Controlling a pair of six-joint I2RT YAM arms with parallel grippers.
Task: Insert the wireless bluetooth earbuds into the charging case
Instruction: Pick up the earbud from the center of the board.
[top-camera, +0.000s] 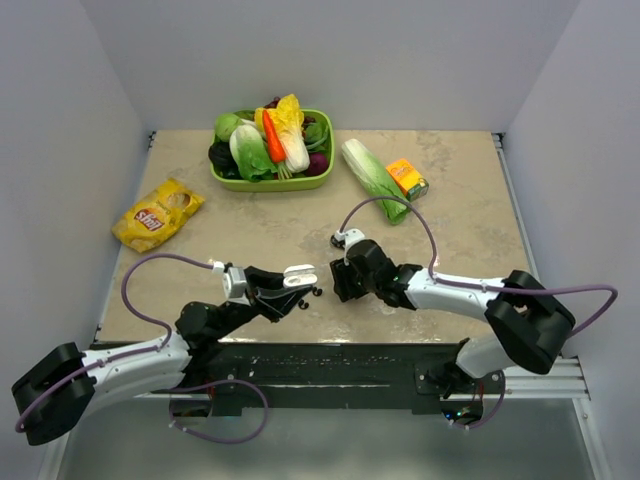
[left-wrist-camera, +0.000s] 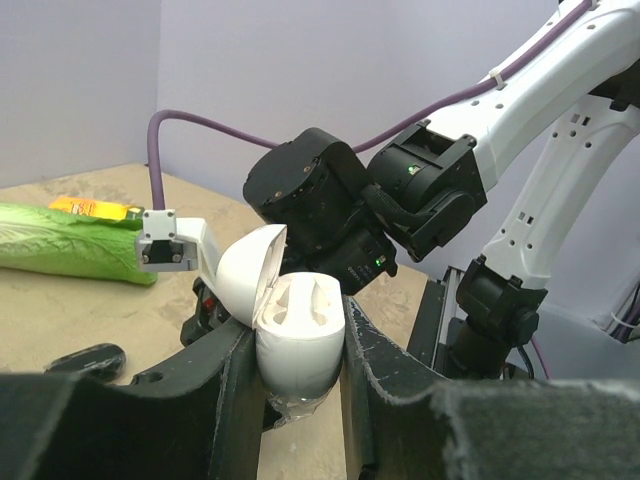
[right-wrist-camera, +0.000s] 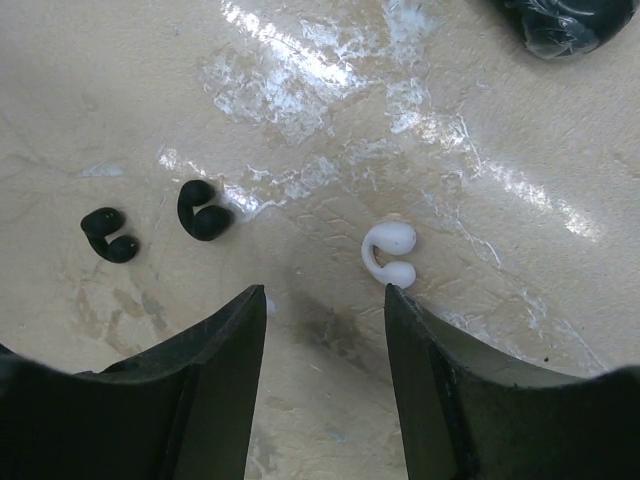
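My left gripper (left-wrist-camera: 297, 352) is shut on the white charging case (left-wrist-camera: 300, 335), which it holds upright off the table with its lid (left-wrist-camera: 240, 268) swung open. From above, the charging case (top-camera: 299, 275) hangs just left of my right gripper (top-camera: 339, 288). My right gripper (right-wrist-camera: 325, 300) points down at the table, open, with nothing between its fingers. One white earbud (right-wrist-camera: 390, 252) lies on the table at the tip of its right finger (right-wrist-camera: 440, 370). Two black earbuds (right-wrist-camera: 110, 235) (right-wrist-camera: 203, 210) lie further left. I cannot tell whether a bud sits inside the case.
A green basket (top-camera: 272, 183) of vegetables stands at the back, with a cabbage (top-camera: 373, 178) and an orange box (top-camera: 407, 178) to its right. A yellow chip bag (top-camera: 157, 213) lies at the left. A dark glossy object (right-wrist-camera: 560, 20) rests beyond the white earbud.
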